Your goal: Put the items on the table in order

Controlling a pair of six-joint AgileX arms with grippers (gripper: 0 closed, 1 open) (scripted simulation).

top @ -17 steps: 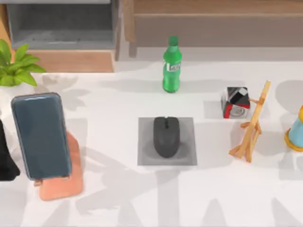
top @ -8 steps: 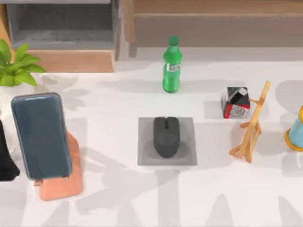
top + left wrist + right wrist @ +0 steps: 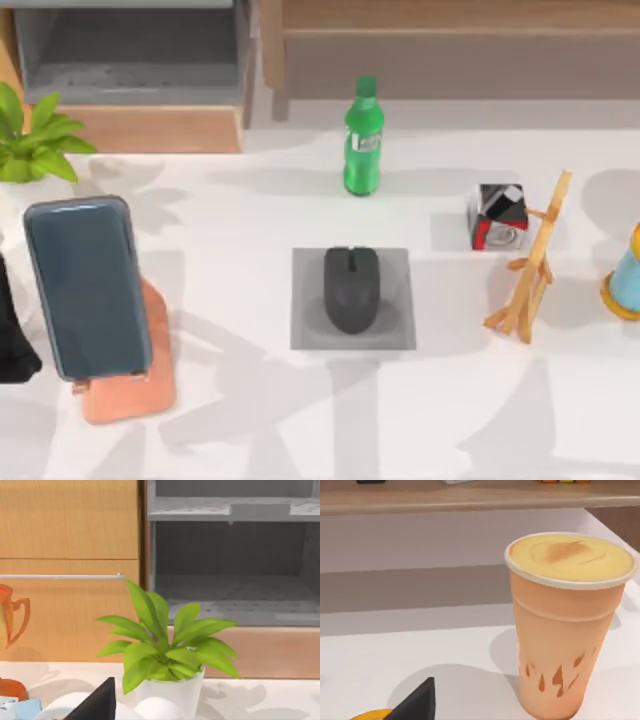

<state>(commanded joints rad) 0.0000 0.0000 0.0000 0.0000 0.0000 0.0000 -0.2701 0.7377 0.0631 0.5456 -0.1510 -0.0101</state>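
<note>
White desk [image 3: 250, 420] spreads under everything, with a wooden cabinet and a grey open shelf behind it.

Our left arm [image 3: 10, 330] is a black bulk cut off by the desk's left edge. Of the left hand [image 3: 97, 705] we see one dark wedge low in its wrist view, so we cannot tell how far open it is or whether it holds anything. The right hand [image 3: 417, 702] is the same: a dark wedge over the desk, and we cannot tell its opening.

Just beside the left arm, the smartphone [image 3: 88, 285] leans on an orange stand [image 3: 140, 400], which it largely hides. Well apart from that arm, toward the right hand's side, the mouse [image 3: 351, 288] lies on a grey pad [image 3: 305, 335].

Beyond the mouse stands a green bottle [image 3: 363, 140]. A small wooden easel [image 3: 530, 270] and a red, black and white cube [image 3: 497, 216] sit further right. A blue and yellow object [image 3: 625, 280] is cut off at the right edge.

Near the left hand grows a potted plant [image 3: 165, 650]. Near the right hand stands an orange cup [image 3: 567, 625].

Since a second ago, phone and mouse have not moved; only the shadows on the desk's lower right have shifted.
</note>
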